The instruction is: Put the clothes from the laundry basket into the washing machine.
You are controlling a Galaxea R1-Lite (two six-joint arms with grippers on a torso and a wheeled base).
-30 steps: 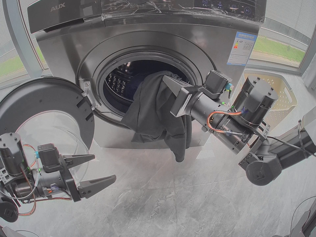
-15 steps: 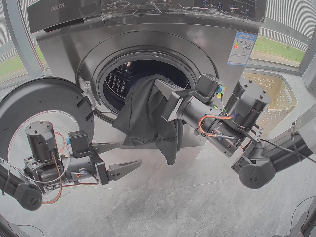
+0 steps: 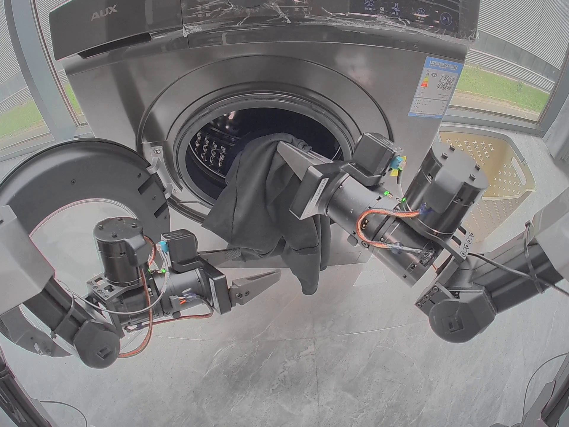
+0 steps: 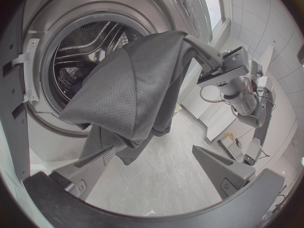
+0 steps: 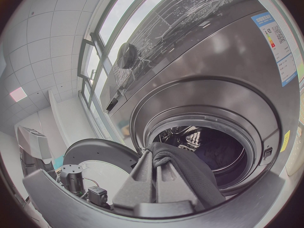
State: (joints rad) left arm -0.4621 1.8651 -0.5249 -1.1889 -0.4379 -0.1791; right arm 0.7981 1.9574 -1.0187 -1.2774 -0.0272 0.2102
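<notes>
- Head view: left claw hung released just below the dark garment.
- It dangled before the washing machine's open mouth, not yet inside.
- Its top sat clenched in the right claw; the laundry basket showed bare mesh, so probably nearly done.

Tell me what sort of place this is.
Probably a laundry corner, maybe a staged test room: a front-loading washer with its door open and film on its panel, a basket beside it on the floor, big windows behind. The right pincer holds a garment at the drum.
</notes>
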